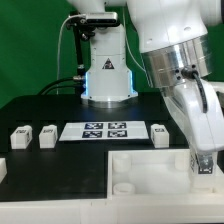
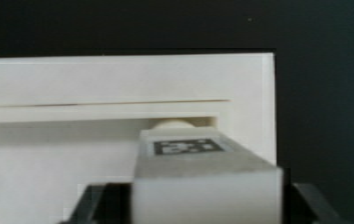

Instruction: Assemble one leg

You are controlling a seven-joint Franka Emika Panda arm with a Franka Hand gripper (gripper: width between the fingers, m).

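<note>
In the wrist view my gripper [image 2: 206, 208] is shut on a leg [image 2: 206, 178], a stubby white piece with a square code tag on its face. The dark fingers [image 2: 106, 208] press on both of its sides. The leg's narrow end points at the large white square tray-like part [image 2: 121, 85] and sits close to its wall. In the exterior view the gripper [image 1: 204, 164] hangs low over the right end of that part [image 1: 140, 180], and the held leg is visible there. Three loose legs lie on the black table: two on the exterior view's left [image 1: 20, 133] [image 1: 46, 135] and one right of centre [image 1: 160, 133].
The marker board [image 1: 105, 130] lies flat between the loose legs. The arm's white base [image 1: 108, 78] with a blue light stands behind it. A white piece [image 1: 3, 170] shows at the exterior view's left edge.
</note>
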